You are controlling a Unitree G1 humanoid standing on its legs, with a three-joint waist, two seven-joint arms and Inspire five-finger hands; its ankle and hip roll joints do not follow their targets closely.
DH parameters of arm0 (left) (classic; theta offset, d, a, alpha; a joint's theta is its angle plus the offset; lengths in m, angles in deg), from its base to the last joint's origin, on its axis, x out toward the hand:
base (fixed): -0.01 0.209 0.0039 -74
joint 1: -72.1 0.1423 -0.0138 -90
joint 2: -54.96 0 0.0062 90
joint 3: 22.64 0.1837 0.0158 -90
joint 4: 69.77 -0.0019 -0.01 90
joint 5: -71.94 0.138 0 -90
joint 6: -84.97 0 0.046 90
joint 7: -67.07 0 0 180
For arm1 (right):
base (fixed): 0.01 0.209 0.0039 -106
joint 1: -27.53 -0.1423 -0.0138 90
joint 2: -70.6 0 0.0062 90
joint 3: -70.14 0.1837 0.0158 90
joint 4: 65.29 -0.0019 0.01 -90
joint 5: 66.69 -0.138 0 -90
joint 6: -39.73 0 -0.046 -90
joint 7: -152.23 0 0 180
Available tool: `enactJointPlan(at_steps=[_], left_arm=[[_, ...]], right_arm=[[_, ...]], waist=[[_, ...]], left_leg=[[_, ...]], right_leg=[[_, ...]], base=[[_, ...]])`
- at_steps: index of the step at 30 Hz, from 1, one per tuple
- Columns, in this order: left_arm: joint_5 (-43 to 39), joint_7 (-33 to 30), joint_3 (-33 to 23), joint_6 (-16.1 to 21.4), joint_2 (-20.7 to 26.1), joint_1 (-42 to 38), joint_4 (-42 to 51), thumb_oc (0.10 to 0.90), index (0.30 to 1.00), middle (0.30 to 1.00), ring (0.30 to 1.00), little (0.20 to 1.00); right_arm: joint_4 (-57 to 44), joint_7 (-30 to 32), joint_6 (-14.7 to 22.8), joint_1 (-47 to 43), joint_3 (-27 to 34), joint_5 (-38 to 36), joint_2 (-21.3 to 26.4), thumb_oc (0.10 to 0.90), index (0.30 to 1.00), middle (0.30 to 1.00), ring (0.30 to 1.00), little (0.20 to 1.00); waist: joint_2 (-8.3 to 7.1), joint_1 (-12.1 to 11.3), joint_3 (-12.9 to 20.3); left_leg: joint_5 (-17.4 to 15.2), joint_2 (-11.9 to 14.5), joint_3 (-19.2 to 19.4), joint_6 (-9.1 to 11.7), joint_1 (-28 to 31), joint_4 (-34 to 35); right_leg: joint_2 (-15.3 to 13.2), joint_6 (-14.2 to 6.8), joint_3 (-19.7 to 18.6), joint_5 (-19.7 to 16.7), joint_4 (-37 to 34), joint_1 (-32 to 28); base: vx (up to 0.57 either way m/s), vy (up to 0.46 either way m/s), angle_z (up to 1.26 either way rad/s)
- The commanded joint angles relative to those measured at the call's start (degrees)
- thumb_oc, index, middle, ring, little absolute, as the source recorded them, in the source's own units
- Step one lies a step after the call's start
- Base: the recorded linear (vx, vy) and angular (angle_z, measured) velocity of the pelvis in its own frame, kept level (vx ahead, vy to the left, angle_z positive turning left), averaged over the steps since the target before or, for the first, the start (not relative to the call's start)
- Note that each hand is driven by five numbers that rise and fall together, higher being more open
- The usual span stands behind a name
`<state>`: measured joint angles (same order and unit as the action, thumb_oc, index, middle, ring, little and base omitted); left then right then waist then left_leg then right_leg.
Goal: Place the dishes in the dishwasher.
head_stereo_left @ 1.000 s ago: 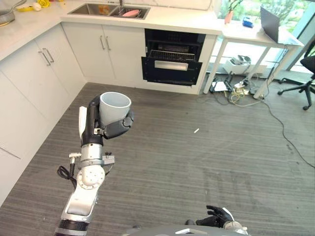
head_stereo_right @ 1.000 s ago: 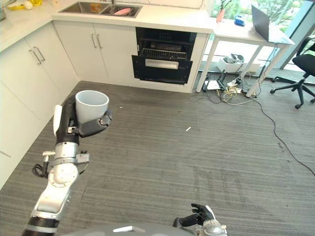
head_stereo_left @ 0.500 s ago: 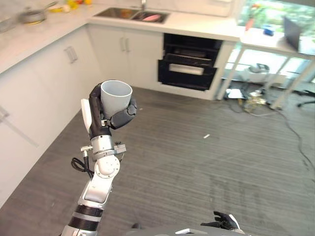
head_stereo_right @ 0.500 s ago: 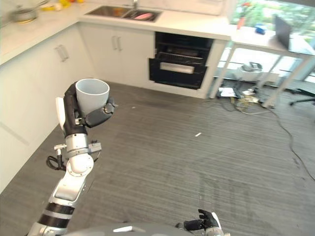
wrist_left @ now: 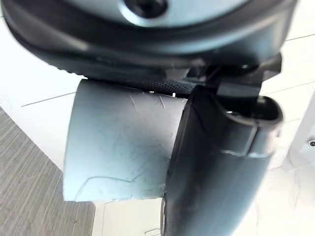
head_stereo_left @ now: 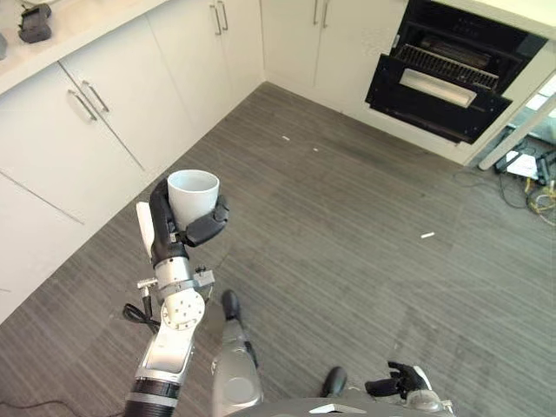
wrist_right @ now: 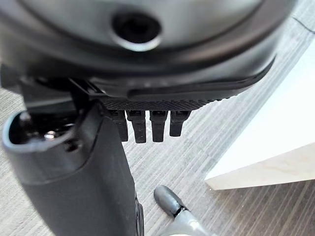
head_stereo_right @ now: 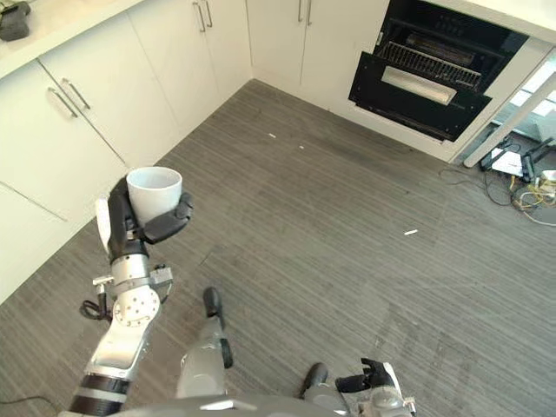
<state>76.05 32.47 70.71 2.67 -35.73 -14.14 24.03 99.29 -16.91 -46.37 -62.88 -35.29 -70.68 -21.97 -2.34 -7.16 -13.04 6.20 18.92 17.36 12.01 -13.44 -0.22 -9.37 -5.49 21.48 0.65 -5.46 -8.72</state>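
A white cup [head_stereo_left: 193,193] stands upright in my left hand [head_stereo_left: 165,226], whose dark fingers and thumb are curled round its lower wall; I hold it out over the grey floor. Seen from the left wrist, the cup [wrist_left: 118,147] rests against the palm with the thumb [wrist_left: 221,172] across its side. The dishwasher [head_stereo_left: 443,87] is at the far upper right, its black door hanging partly open and a wire rack showing inside. My right hand [head_stereo_left: 401,382] hangs low at the bottom edge, fingers relaxed and holding nothing.
White base cabinets [head_stereo_left: 87,130] run along the left and far wall, with a counter [head_stereo_left: 52,26] above carrying a dark object. A white table leg [head_stereo_left: 512,139] and cables [head_stereo_left: 539,169] lie right of the dishwasher. A small white scrap [head_stereo_left: 426,234] lies on the floor.
The whole picture has shifted, so the camera moved: the cabinets look closer and the dishwasher sits further up and right. The cup stays upright in my left hand.
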Motion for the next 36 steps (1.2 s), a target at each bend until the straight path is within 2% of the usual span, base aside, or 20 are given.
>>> enactJointPlan(at_steps=[1, 3, 4, 5, 7, 8, 9, 10, 12, 14, 16, 21, 24, 26, 27, 28, 32, 34, 35, 36], left_arm=[[1.9, -0.9, -2.2, 5.1, 5.0, -5.4, 12.9, 0.4, 0.3, 0.3, 0.3, 0.3], [2.6, -0.6, -0.7, 4.6, 6.1, -7.8, 12.8, 0.4, 0.3, 0.3, 0.3, 0.3], [2.6, -0.6, -0.7, 4.6, 6.1, -7.8, 12.8, 0.4, 0.3, 0.3, 0.3, 0.3], [2.9, -0.4, 0.3, 4.2, 6.6, -9.1, 13.1, 0.4, 0.3, 0.3, 0.3, 0.3], [3.6, 0.7, 2.3, 3.5, 8.4, -11.7, 13.1, 0.4, 0.3, 0.3, 0.3, 0.3], [3.6, 0.7, 2.3, 3.5, 8.4, -11.8, 13.0, 0.4, 0.3, 0.3, 0.3, 0.3], [3.0, 1.2, 4.6, 3.2, 8.3, -13.6, 11.7, 0.4, 0.3, 0.3, 0.3, 0.3], [3.0, 1.2, 4.6, 3.3, 8.2, -13.8, 11.4, 0.4, 0.3, 0.3, 0.3, 0.3], [2.7, 2.0, 5.2, 3.5, 7.8, -14.3, 10.5, 0.4, 0.3, 0.3, 0.3, 0.3], [1.1, 3.5, 4.4, 4.3, 7.6, -12.7, 10.3, 0.4, 0.3, 0.3, 0.3, 0.3], [-0.3, 4.1, 4.2, 4.7, 6.7, -11.6, 9.9, 0.4, 0.3, 0.3, 0.3, 0.3], [0.5, 5.3, 5.6, 4.6, 6.0, -11.9, 8.1, 0.4, 0.3, 0.3, 0.3, 0.3], [-1.6, 6.2, 5.4, 5.3, 5.0, -11.0, 9.1, 0.4, 0.3, 0.3, 0.3, 0.3], [-2.6, 6.7, 4.8, 5.4, 5.4, -11.2, 9.3, 0.4, 0.3, 0.3, 0.3, 0.3], [-2.6, 6.7, 4.8, 5.4, 5.5, -11.3, 9.3, 0.4, 0.3, 0.3, 0.3, 0.3], [-2.9, 6.8, 4.8, 5.5, 6.0, -12.1, 9.7, 0.4, 0.3, 0.3, 0.3, 0.3], [-4.2, 6.7, 4.3, 4.7, 5.8, -12.6, 9.9, 0.4, 0.3, 0.3, 0.3, 0.3], [-3.7, 6.7, 3.8, 4.7, 5.9, -12.8, 9.9, 0.4, 0.3, 0.3, 0.3, 0.3], [-3.2, 6.5, 3.7, 4.6, 6.0, -12.7, 9.8, 0.4, 0.3, 0.3, 0.3, 0.3], [-3.2, 6.5, 3.7, 4.6, 6.0, -12.7, 9.8, 0.4, 0.3, 0.3, 0.3, 0.3]], right_arm=[[-2.0, 0.4, -0.2, 3.3, -0.1, 2.1, -0.5, 0.8, 0.9, 0.9, 0.9, 0.9], [-1.0, 0.3, -0.7, 3.8, 1.2, 1.0, -0.9, 0.8, 0.9, 0.9, 0.9, 0.9], [-1.0, 0.3, -0.7, 3.8, 1.2, 1.0, -0.9, 0.8, 0.9, 0.9, 0.9, 0.9], [-1.6, 0.6, -0.5, 4.2, 1.8, -0.2, -1.5, 0.8, 0.9, 0.9, 0.9, 0.9], [-3.8, 0.5, -0.3, 4.4, 2.1, -1.8, -2.7, 0.8, 0.9, 0.9, 0.9, 0.9], [-3.8, 0.5, -0.3, 4.4, 2.1, -1.8, -2.6, 0.8, 0.9, 0.9, 0.9, 0.9], [-6.3, 0.9, 0.4, 2.9, 1.6, -2.5, -3.1, 0.8, 0.9, 0.9, 0.9, 0.9], [-6.3, 0.9, 0.4, 2.8, 1.6, -2.5, -3.0, 0.8, 0.9, 0.9, 0.9, 0.9], [-6.7, 1.1, 0.8, 2.7, 1.8, -3.4, -3.1, 0.8, 0.9, 0.9, 0.9, 0.9], [-7.2, 0.6, 0.7, 3.2, 1.3, -3.1, -3.2, 0.8, 0.9, 0.9, 0.9, 0.9], [-6.5, 0.7, 0.5, 4.2, 1.2, -2.8, -2.9, 0.8, 0.9, 0.9, 0.9, 0.9], [-2.2, 0.0, -1.0, 5.3, 2.5, -3.5, -2.7, 0.8, 0.9, 0.9, 0.9, 0.9], [-1.1, -0.5, -1.0, 6.7, 5.0, -5.7, -1.2, 0.8, 0.9, 0.9, 0.9, 0.9], [-0.9, -0.8, -0.9, 6.5, 5.4, -6.4, -0.4, 0.8, 0.9, 0.9, 0.9, 0.9], [-0.9, -0.8, -0.9, 6.4, 5.4, -6.4, -0.5, 0.8, 0.9, 0.9, 0.9, 0.9], [-1.4, -0.4, -0.9, 5.1, 4.9, -6.6, 0.7, 0.8, 0.9, 0.9, 0.9, 0.9], [-5.4, 0.6, 0.7, 4.2, 5.8, -9.8, 1.6, 0.8, 0.9, 0.9, 0.9, 0.9], [-6.5, 0.8, 1.0, 3.4, 5.8, -9.6, 2.7, 0.8, 0.9, 0.9, 0.9, 0.9], [-6.9, 0.8, 1.1, 2.9, 5.2, -8.9, 3.3, 0.8, 0.9, 0.9, 0.9, 0.9], [-6.9, 0.8, 1.1, 2.9, 5.2, -8.9, 3.3, 0.8, 0.9, 0.9, 0.9, 0.9]], waist=[[-0.9, -1.6, 4.0], [-2.8, -0.6, 4.7], [-2.8, -0.6, 4.7], [-4.02, 0.6, 5.1], [-2.61, 4.9, 4.1], [-2.29, 4.5, 4.2], [-0.92, 8.7, 2.2], [-0.66, 8.4, 2.4], [-0.64, 11.1, 1.4], [-1.1, 12.6, 2.3], [-1.71, 14.3, 2.9], [-1.06, 15.7, 4.4], [-0.03, 16.7, 4.5], [-0.78, 16.5, 4.1], [-0.98, 16.6, 4.2], [-2.78, 14.0, 2.4], [-3.5, 13.0, 2.1], [-2.39, 12.3, 2.5], [-1.68, 11.7, 2.7], [-1.68, 11.7, 2.7]], left_leg=[[9.4, -2.5, 4.4, -3.2, 0.2, 0.5], [6.5, -5.9, 5.9, -6.2, 1.4, -0.3], [6.5, -5.9, 5.9, -6.2, 1.4, -0.3], [4.6, -8.9, 6.5, -8.2, 2.5, -0.2], [0.7, -11.9, 6.3, -11.3, 9.5, 2.9], [0.8, -11.5, 6.7, -11.3, 9.3, 3.0], [-1.4, -12.1, 3.7, -12.0, 13.2, 4.8], [-1.3, -11.7, 4.0, -11.9, 12.8, 4.7], [-3.6, -13.8, 2.5, -11.9, 16.2, 5.2], [-6.3, -14.7, 2.5, -10.4, 19.6, 5.2], [-9.3, -15.6, 1.4, -9.0, 22.9, 5.2], [-13.4, -16.4, -1.0, -8.7, 29.3, 3.8], [-11.1, -13.8, -1.5, -6.3, 26.3, -12.7], [-4.7, -9.8, -0.4, -2.5, 21.5, -27.2], [-4.4, -9.9, -0.6, -2.5, 21.0, -27.4], [-2.9, -11.3, -2.1, -0.9, 15.2, -37.4], [-4.3, -8.3, 0.1, -2.6, 9.6, -29.6], [-5.3, -7.5, -2.0, -3.8, 10.5, -16.5], [-4.9, -6.9, -6.2, -3.7, 10.5, -9.2], [-4.9, -6.9, -6.2, -3.7, 10.5, -9.2]], right_leg=[[-0.2, -4.2, 3.3, 10.0, 9.8, -10.7], [-5.5, -5.9, 2.9, 3.0, 19.9, -8.1], [-5.5, -5.9, 2.9, 3.0, 19.9, -8.1], [-7.6, -7.5, 0.4, -5.2, 26.1, -6.3], [-7.3, -8.6, -4.6, -13.1, 43.6, 2.4], [-6.9, -8.5, -5.0, -13.4, 43.6, 2.9], [2.0, -7.9, -10.7, -5.9, 50.4, 12.0], [2.3, -7.7, -10.8, -6.0, 50.5, 12.6], [3.8, -7.7, -8.9, -3.8, 46.2, 18.4], [0.5, -3.6, -1.4, -1.4, 27.4, 19.4], [1.2, -3.7, -2.0, -2.9, 13.1, 20.4], [1.4, -3.3, -5.4, -5.7, 12.0, 19.3], [4.2, 0.2, -5.9, -2.9, 11.2, 14.7], [5.6, 2.8, -5.7, -0.9, 9.3, 11.0], [5.4, 3.0, -5.6, -1.2, 9.1, 11.2], [5.1, 3.9, -6.9, 0.0, 7.6, 7.7], [5.0, 2.8, -8.5, 0.7, 4.0, 2.6], [4.8, 1.0, -11.2, 1.7, 2.9, 1.1], [4.7, 0.0, -13.3, 2.6, 2.7, 0.4], [4.7, 0.0, -13.3, 2.6, 2.7, 0.4]], base=[[0.48, 0.185, -0.73], [0.35, 0.237, -0.31], [0.29, 0.266, 0.06], [0.31, 0.268, 0.05], [0.53, 0.39, 0.35], [0.62, 0.321, 0.73], [0.31, 0.124, 0.87], [0.65, 0.196, 0.55], [0.49, 0.062, 0.31], [0.62, -0.087, 0.53], [0.57, -0.153, 0.37], [0.48, -0.126, 0.36], [0.41, -0.211, -0.26], [0.29, -0.275, -0.22], [0.3, -0.224, -0.02], [0.32, -0.158, -0.24], [0.41, -0.001, -0.61], [0.42, 0.26, -0.96], [0.33, 0.237, -0.68], [0.37, 0.231, -0.87]])
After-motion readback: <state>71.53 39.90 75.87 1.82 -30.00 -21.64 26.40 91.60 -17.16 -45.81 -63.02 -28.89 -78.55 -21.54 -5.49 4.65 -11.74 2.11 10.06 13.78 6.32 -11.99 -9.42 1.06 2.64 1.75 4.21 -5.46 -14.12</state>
